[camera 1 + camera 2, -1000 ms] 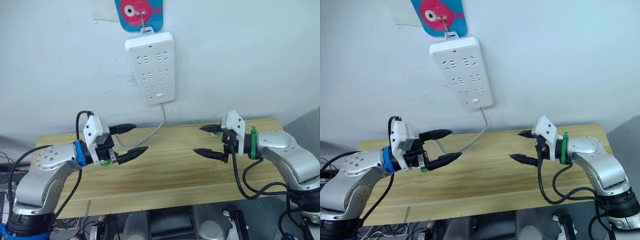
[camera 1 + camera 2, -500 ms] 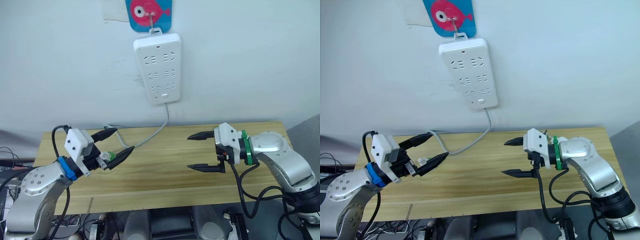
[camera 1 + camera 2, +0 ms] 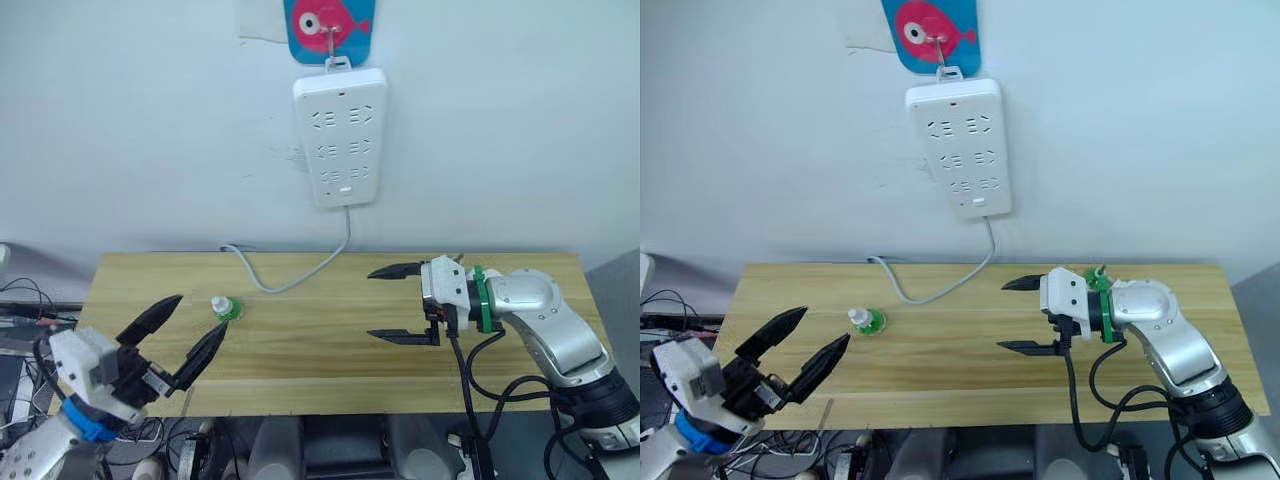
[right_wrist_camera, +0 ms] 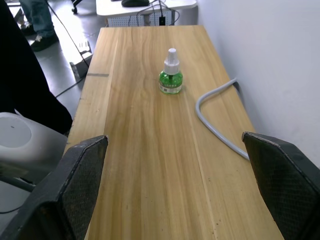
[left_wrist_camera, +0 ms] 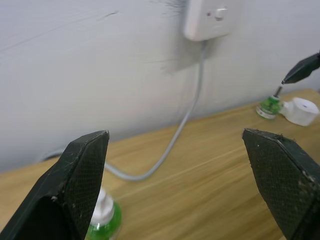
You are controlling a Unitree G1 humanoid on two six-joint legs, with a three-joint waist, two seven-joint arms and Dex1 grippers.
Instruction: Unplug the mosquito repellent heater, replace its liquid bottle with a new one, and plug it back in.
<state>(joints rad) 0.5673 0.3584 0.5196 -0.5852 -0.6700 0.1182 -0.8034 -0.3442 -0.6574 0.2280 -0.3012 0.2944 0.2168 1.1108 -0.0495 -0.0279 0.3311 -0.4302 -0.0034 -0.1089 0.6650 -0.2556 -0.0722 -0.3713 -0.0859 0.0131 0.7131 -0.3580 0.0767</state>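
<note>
A small green liquid bottle with a white cap stands upright on the left part of the wooden table. My left gripper is open, at the table's front left, short of that bottle. My right gripper is open over the table's right half, holding nothing. In the left wrist view the white mosquito repellent heater lies on the table at the far right end. Another green bottle stands beside it. The heater is not in the white power strip on the wall.
The strip's grey cable hangs down the wall and curls across the back of the table, behind the left bottle. A person's legs stand on the floor beyond the table's left end.
My left gripper has drawn back from around the left bottle toward the front-left edge and risen slightly; the bottle now stands free. My right gripper moved toward the table's middle. The camera shifted.
</note>
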